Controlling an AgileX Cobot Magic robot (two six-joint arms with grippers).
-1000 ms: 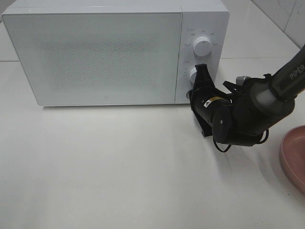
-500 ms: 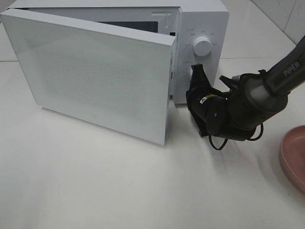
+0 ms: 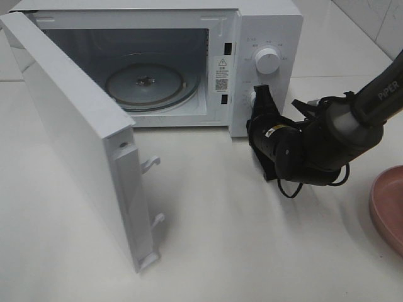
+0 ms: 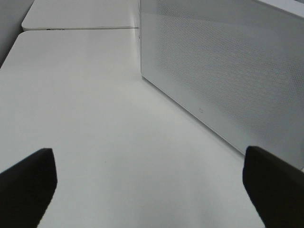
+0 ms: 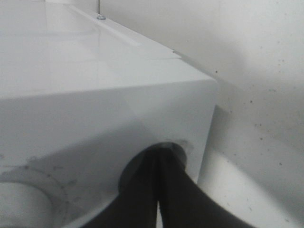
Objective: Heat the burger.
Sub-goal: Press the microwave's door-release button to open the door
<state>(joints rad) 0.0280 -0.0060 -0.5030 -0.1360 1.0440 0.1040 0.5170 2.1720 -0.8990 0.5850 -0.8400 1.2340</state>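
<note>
The burger is out of view in every frame. The white microwave [image 3: 264,25] stands at the back with its door [image 3: 75,138] swung wide open to the left. Its glass turntable [image 3: 148,85] is bare. My right gripper [image 3: 259,94] is shut, with its tips pressed against the lower round control on the microwave's panel. The right wrist view shows the shut fingertips [image 5: 159,156] touching that control. My left gripper [image 4: 152,190] is open and empty, facing the outer face of the door [image 4: 228,61]. It does not show in the exterior view.
A pink round plate [image 3: 387,204] lies at the table's right edge, with nothing seen on its visible part. The upper knob [image 3: 267,61] sits above my right gripper. The open door stands out over the left front of the white table [image 3: 220,239].
The microwave door has gone from shut to wide open, swinging out to the left. My right gripper has stayed pressed on the lower control, shifting only slightly.
</note>
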